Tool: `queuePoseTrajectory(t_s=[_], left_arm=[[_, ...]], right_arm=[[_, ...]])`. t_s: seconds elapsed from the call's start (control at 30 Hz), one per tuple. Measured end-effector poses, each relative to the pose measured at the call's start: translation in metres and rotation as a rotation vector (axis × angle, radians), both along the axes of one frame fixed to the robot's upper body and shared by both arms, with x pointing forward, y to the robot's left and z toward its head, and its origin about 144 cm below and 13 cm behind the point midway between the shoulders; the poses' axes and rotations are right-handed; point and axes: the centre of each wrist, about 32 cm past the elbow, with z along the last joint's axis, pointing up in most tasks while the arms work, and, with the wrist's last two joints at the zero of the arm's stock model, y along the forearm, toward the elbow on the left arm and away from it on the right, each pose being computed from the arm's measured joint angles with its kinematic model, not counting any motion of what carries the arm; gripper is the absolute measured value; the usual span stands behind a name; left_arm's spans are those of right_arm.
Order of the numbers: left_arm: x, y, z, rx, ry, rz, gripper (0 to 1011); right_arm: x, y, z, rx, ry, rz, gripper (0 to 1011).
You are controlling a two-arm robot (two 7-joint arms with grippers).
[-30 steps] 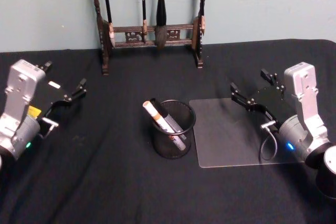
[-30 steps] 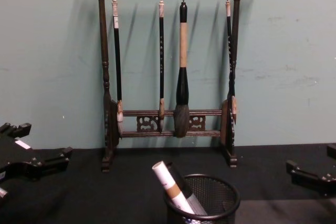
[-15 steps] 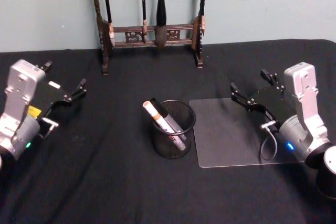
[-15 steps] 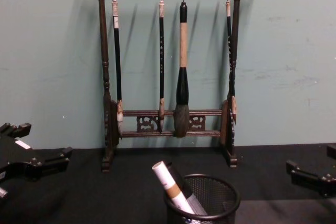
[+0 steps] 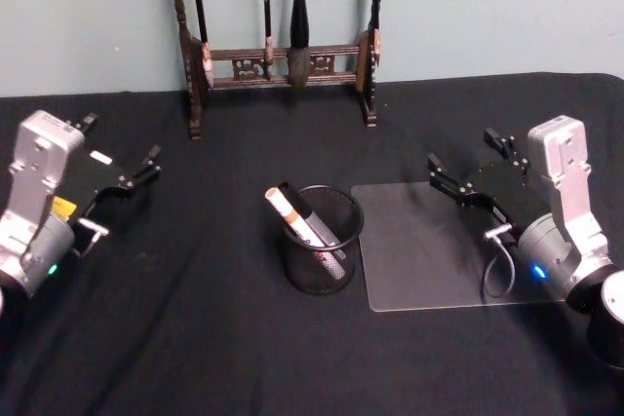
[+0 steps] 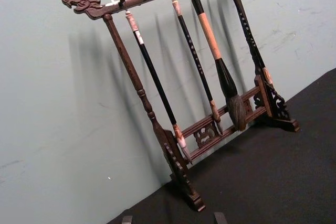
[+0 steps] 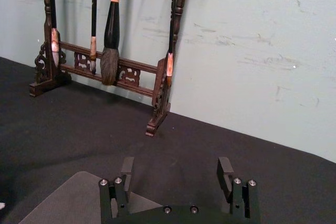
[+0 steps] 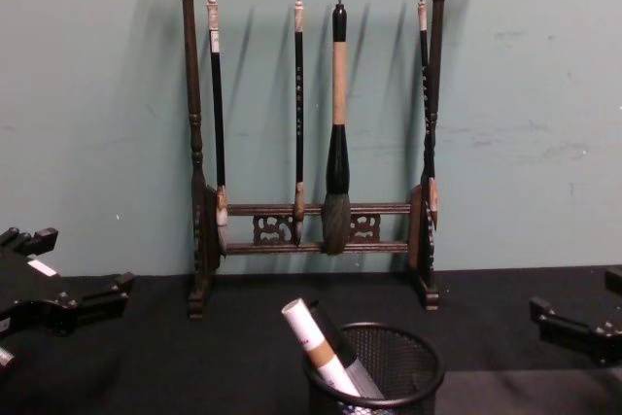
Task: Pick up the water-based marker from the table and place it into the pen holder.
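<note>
Right claw [image 5: 472, 175] parked over the far edge of a clear plastic mat [image 5: 429, 270], fingers spread wide with nothing between them; left claw [image 5: 119, 163] parked well off on the other side of the black cloth [image 5: 195, 338], likewise open and empty. Marker [image 5: 304, 229] already standing in the pen holder [image 5: 323, 241], leaning against the rim with its white and tan end poking up and out, beside a darker pen in the same cup. Task done, by the look of it. Light, stiff and smooth-barrelled, probably a bit slippery, so best pinched across the middle of the barrel if ever lifted again, not at the tapered cap. Holder a round black wire-mesh cup with a solid rim, light enough to tip if nudged from the side. Behind it, against the pale green wall, a dark carved wooden brush rack [image 8: 311, 104] with dragon-head ends and four long brushes hanging from hooks, one thick with a bushy tip.
</note>
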Motion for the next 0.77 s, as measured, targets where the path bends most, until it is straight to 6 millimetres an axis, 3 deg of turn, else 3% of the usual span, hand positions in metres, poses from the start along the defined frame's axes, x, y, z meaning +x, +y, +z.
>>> queuePoseTrajectory(t_s=[0.77], left_arm=[[0.0000, 0.0000, 0.0000, 0.000, 0.000, 0.000, 1001]], right_arm=[[0.0000, 0.0000, 0.0000, 0.000, 0.000, 0.000, 1002]])
